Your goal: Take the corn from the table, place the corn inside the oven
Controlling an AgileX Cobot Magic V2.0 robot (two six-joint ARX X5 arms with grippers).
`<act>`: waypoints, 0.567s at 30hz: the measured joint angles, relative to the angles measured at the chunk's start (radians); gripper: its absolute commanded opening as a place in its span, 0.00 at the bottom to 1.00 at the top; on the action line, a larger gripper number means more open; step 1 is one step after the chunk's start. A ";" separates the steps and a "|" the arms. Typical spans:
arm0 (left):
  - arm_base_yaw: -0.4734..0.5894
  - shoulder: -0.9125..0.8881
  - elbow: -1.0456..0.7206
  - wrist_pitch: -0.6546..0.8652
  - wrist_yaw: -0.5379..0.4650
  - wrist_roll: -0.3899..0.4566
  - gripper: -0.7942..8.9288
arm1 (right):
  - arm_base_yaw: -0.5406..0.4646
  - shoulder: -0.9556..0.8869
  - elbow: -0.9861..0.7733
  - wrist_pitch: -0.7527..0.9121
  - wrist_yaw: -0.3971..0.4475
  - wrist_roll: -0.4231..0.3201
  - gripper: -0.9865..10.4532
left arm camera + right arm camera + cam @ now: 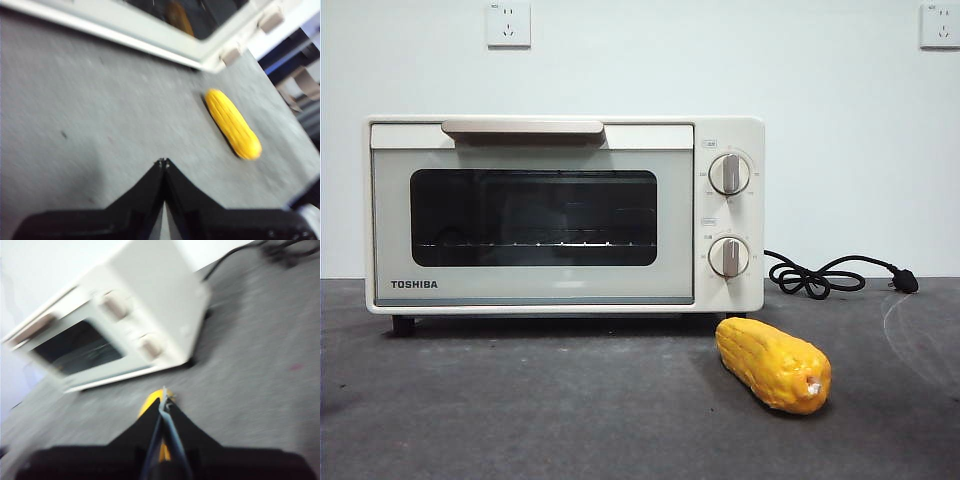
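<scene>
Nothing of the job is done yet, as far as I can judge. The corn [773, 364] lies on the worktop [520, 400], just in front of the oven's [565, 214] knob side, untouched. The oven door is closed, so it must be opened, the corn picked up, and the corn put inside. The cob lies flat, its long axis running diagonally: the pale stub end points toward the front of the worktop and away from the oven, the other end back toward the oven's corner. The left gripper [163, 162] hangs over bare worktop well apart from the corn, jaws pressed together, holding nothing. The right gripper [163, 397] is held back from the corn, pointing toward it, jaws likewise together, empty.
</scene>
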 measured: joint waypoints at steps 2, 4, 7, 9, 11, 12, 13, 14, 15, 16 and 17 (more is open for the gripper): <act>0.000 0.028 0.031 -0.006 0.031 -0.003 0.08 | 0.000 0.000 0.001 -0.001 -0.063 0.005 0.09; -0.001 0.052 0.079 -0.006 0.058 -0.007 0.08 | 0.000 0.000 0.006 -0.008 -0.101 0.009 0.09; -0.002 0.090 0.172 -0.007 0.072 -0.007 0.08 | 0.001 0.002 0.037 -0.010 -0.116 0.016 0.09; -0.005 0.118 0.233 -0.007 0.075 -0.007 0.08 | 0.001 0.010 0.072 -0.007 -0.123 0.018 0.09; -0.011 0.144 0.297 -0.007 0.075 -0.007 0.08 | 0.001 0.026 0.105 -0.007 -0.128 0.019 0.09; -0.017 0.160 0.333 -0.007 0.076 -0.007 0.08 | 0.001 0.039 0.124 -0.007 -0.130 0.019 0.09; -0.023 0.176 0.367 -0.007 0.076 -0.007 0.08 | 0.001 0.053 0.145 -0.007 -0.131 0.019 0.09; -0.030 0.191 0.397 -0.007 0.076 -0.007 0.08 | 0.001 0.067 0.164 -0.008 -0.133 0.019 0.09; -0.039 0.208 0.429 -0.008 0.076 -0.006 0.08 | 0.001 0.085 0.187 -0.008 -0.142 0.019 0.09; -0.047 0.222 0.456 -0.015 0.076 -0.006 0.08 | 0.001 0.102 0.208 -0.008 -0.152 0.019 0.09; -0.059 0.239 0.486 -0.033 0.076 -0.005 0.08 | 0.001 0.124 0.233 -0.007 -0.165 0.019 0.09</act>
